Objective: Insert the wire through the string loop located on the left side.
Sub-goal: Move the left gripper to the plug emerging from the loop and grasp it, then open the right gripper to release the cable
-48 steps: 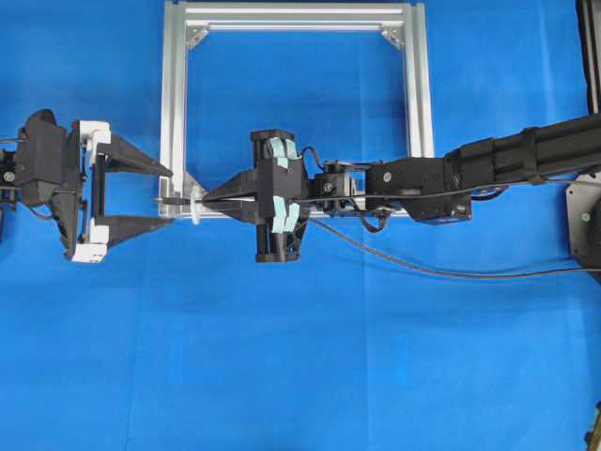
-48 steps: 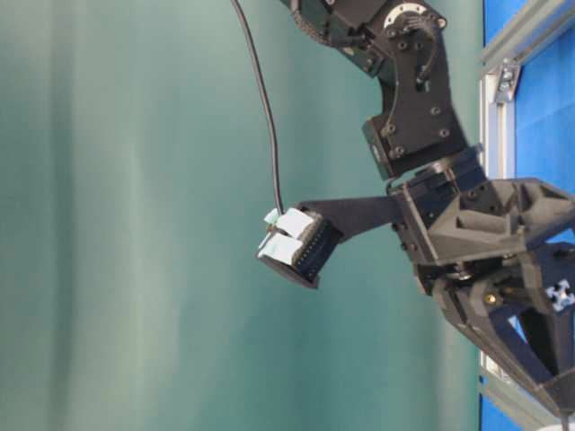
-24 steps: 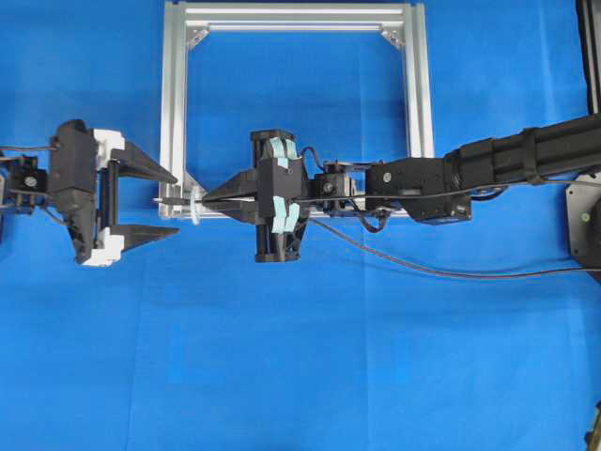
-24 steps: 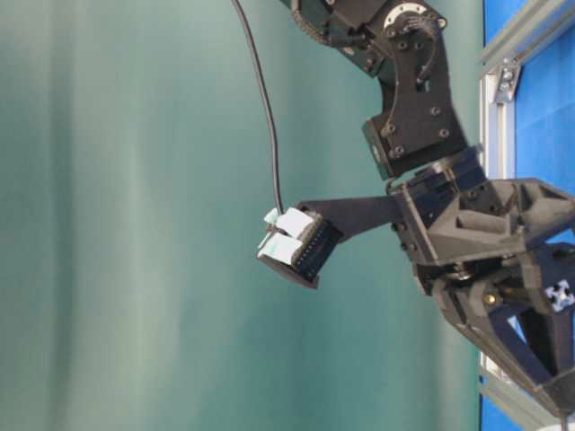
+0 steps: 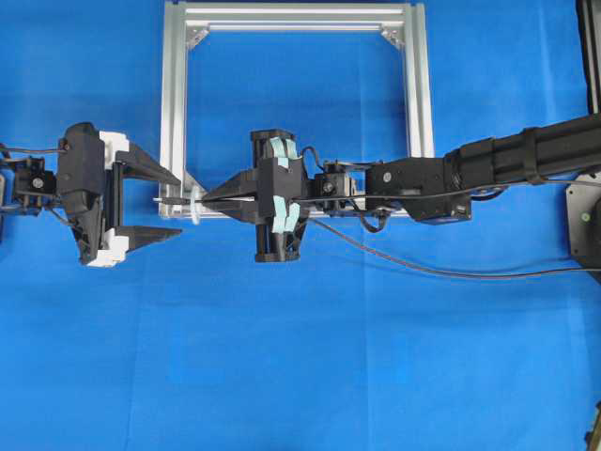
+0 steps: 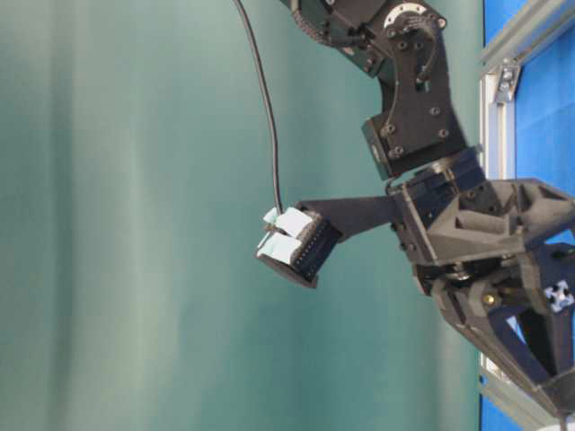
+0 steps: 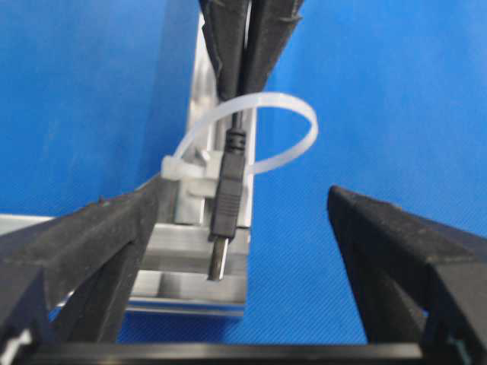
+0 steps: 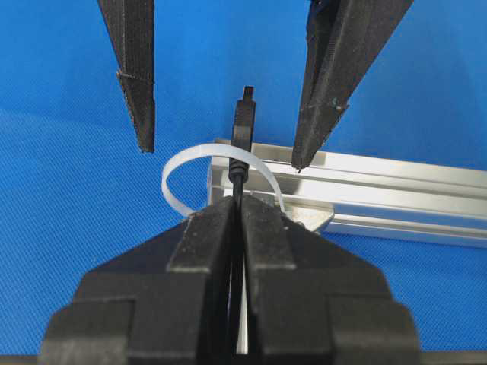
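Two robot grippers – the left gripper (image 5: 160, 205) and the right gripper (image 5: 208, 198) – one black wire (image 7: 227, 199), one white string loop (image 7: 251, 137), one silver metal frame (image 5: 418, 85), and one blue table (image 5: 310, 366).

The frame (image 5: 296, 19) is silver metal with a brushed, slightly shiny finish and long grooves, and it lies on a blue cloth (image 5: 300, 357) that looks matt and finely woven. The string loop (image 7: 259, 133) looks like smooth, half-transparent white plastic, while the wire (image 7: 227, 201) has a smooth black plug of plastic with a small bare metal tip. The fingers (image 7: 396, 251) of the left gripper (image 5: 174, 205) are matt black plastic with a rough, grainy surface, and its mounts are white plastic.
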Motion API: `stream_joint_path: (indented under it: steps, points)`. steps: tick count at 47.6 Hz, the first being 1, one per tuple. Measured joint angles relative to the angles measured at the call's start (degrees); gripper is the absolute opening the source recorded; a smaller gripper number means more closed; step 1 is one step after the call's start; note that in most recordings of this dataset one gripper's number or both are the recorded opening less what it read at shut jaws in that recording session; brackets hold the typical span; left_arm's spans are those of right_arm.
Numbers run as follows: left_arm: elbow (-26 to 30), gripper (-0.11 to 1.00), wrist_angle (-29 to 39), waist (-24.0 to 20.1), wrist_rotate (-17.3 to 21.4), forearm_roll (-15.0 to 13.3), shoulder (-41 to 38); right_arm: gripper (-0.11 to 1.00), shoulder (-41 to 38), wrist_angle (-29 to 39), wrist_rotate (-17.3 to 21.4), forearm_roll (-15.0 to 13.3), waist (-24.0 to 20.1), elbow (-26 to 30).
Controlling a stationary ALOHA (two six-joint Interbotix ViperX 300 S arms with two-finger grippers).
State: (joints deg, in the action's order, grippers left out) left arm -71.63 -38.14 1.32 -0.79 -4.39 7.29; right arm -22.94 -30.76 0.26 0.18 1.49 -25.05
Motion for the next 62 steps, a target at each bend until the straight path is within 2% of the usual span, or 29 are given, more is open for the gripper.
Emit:
stream_joint_path:
  steps: [24, 34, 37, 40, 47, 50, 62]
  points:
    - [0.0, 0.87, -0.1, 0.0, 0.0, 0.0, 0.0, 0.00, -0.1, 0.1, 0.0, 0.0, 0.1, 0.0]
    - [0.2, 0.83, 0.0, 0.0, 0.0, 0.0, 0.0, 0.00, -0.1, 0.1, 0.0, 0.0, 0.0, 0.0]
    - [0.4, 0.77, 0.0, 0.0, 0.0, 0.0, 0.0, 0.00, 0.0, 0.0, -0.1, 0.0, 0.1, 0.0]
    - [0.7, 0.66, 0.0, 0.0, 0.0, 0.0, 0.0, 0.00, 0.0, 0.1, 0.0, 0.0, 0.1, 0.0]
    - [0.9, 0.22, 0.0, 0.0, 0.0, 0.0, -0.1, 0.00, -0.1, 0.1, 0.0, 0.0, 0.0, 0.0]
    - [0.9, 0.08, 0.2, 0.0, 0.0, 0.0, -0.2, 0.00, 0.0, 0.0, 0.0, -0.1, 0.0, 0.0]
    - [1.0, 0.08, 0.5, 0.0, 0.2, 0.0, -0.1, 0.00, -0.1, 0.0, 0.0, -0.1, 0.1, 0.0]
